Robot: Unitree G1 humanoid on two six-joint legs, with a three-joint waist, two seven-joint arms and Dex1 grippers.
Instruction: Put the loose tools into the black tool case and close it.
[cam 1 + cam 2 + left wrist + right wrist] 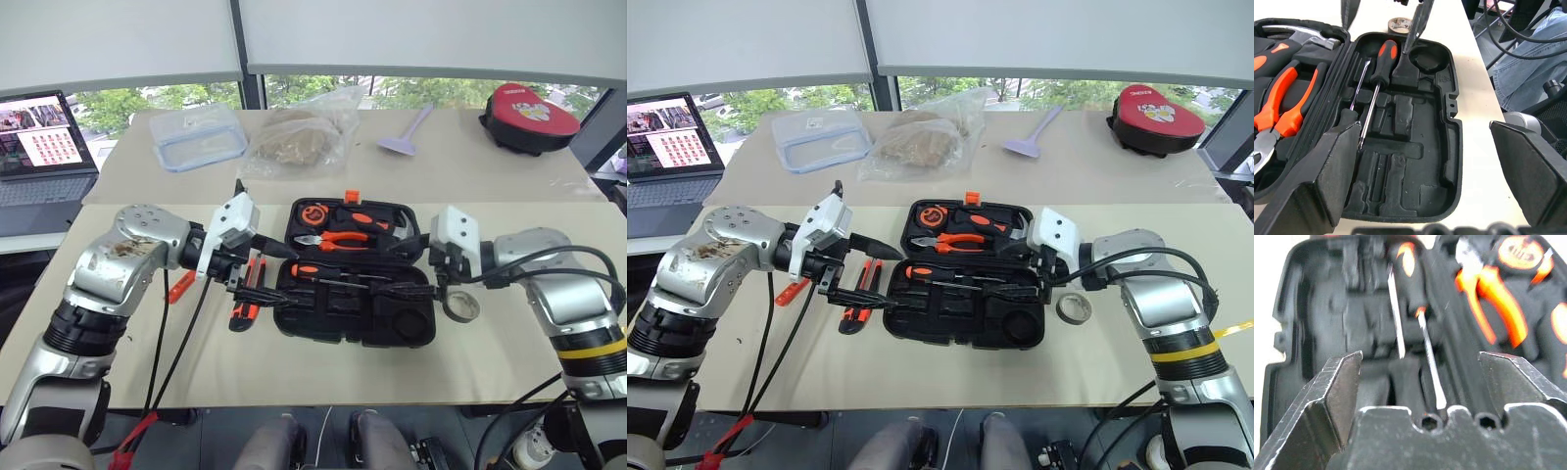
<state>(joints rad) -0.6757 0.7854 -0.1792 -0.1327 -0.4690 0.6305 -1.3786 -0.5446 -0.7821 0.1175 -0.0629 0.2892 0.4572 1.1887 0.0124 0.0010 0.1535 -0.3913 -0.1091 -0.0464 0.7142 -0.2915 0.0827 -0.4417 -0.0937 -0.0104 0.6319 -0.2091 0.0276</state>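
left gripper (263,260), jaws wide, empty, hovering at left edge of black tool case (323,328) | utility knife (247,297) on table just below it, outside case | case open, two screwdrivers (333,273) lying inside | right gripper (423,266), jaws apart, empty, at case's right edge | tape roll (460,306) on table beside it

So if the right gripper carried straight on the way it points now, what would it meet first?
Probably the screwdriver lying in the black tool case: the right gripper, open and empty, looks along its shaft into the tray. Depth is unclear.
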